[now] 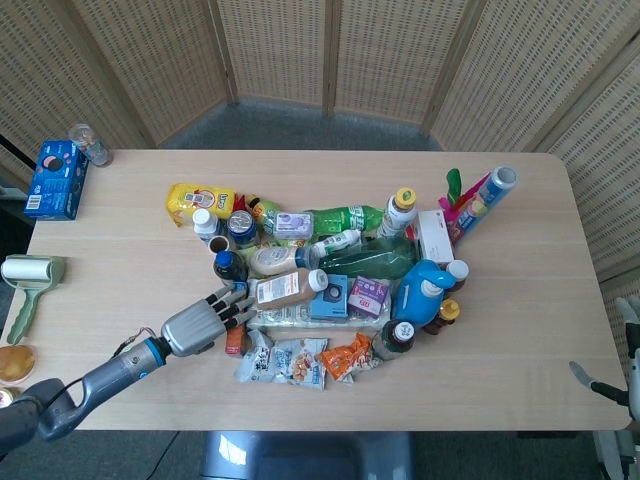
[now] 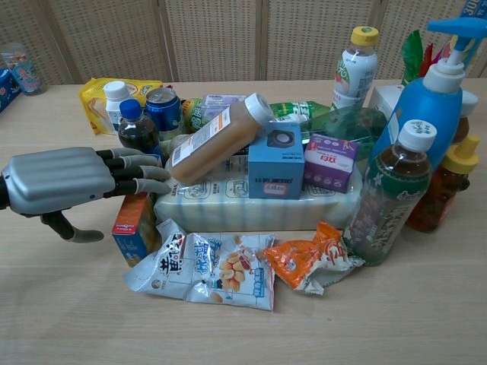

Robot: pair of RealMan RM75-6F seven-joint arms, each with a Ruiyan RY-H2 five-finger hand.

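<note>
Left hand (image 2: 65, 182) hovers over crowded wooden table (image 1: 130, 250).

One grey metal robot hand (image 2: 61, 182) over the pile. Two crinkly snack packets (image 2: 228, 274) out front, two small cardboard boxes (image 2: 276, 161) on the wrapped pack, one blue pump bottle (image 2: 441, 99), one blue drink can (image 2: 161, 106).

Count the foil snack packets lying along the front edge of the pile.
2: a silver peanut packet at left, an orange packet at right. Others may be hidden.
</note>
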